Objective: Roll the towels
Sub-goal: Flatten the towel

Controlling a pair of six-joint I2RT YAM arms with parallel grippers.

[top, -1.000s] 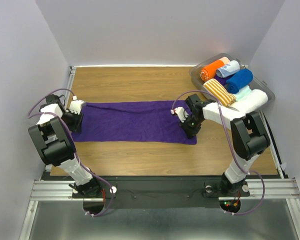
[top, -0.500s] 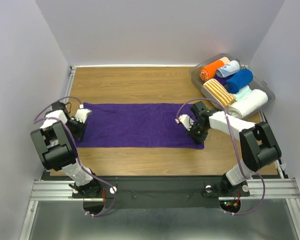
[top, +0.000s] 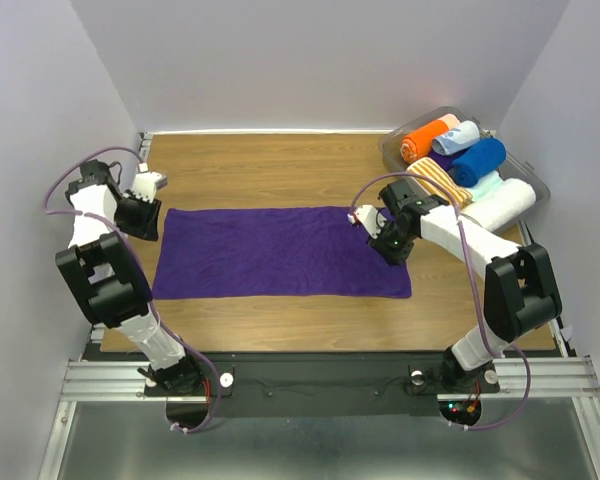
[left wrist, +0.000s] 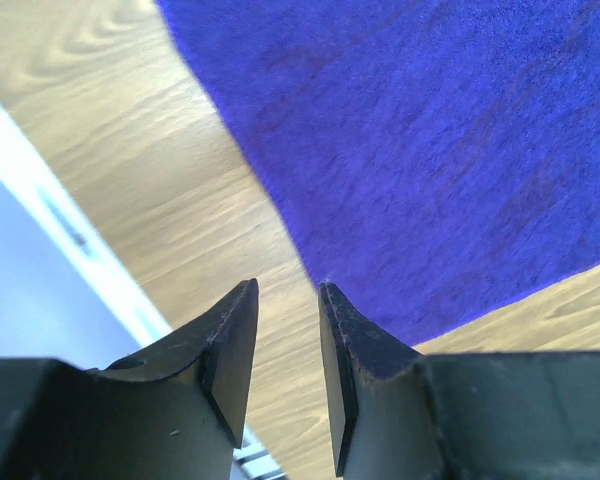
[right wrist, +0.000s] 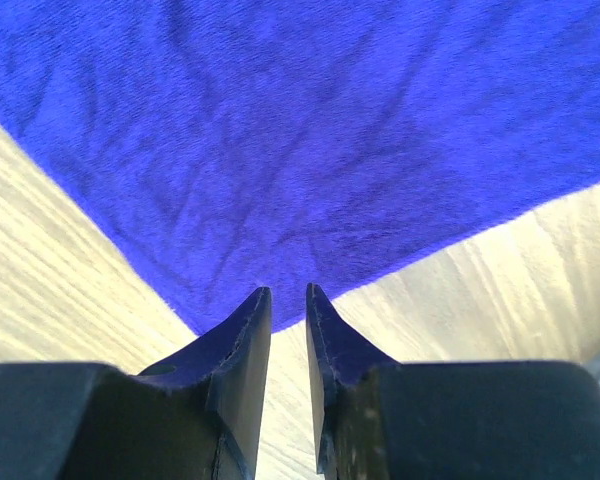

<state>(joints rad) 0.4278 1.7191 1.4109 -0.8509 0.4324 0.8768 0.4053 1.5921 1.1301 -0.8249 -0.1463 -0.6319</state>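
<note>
The dark purple towel [top: 280, 252] [left wrist: 430, 150] [right wrist: 310, 130] lies flat as a long strip across the wooden table [top: 270, 170]. My left gripper [top: 145, 218] [left wrist: 285, 290] hovers by the towel's near left corner, open, with only wood showing between its fingers. Above the towel's near right corner my right gripper [top: 382, 236] [right wrist: 288, 292] is narrowly open and holds nothing. A royal blue towel [top: 477, 160] sits rolled in the bin.
A clear plastic bin [top: 535, 185] at the back right holds rolled cloths: orange [top: 420, 140], pale blue [top: 456, 136], orange-and-white striped [top: 435, 185] and white [top: 500, 205]. Grey walls close the table on three sides. A metal rail [top: 140, 160] runs along the left edge.
The purple towel has been pulled longer and flatter toward the right. My right gripper has shifted back off the cloth's end. My left gripper has moved up and a little back, still by the near left corner.
</note>
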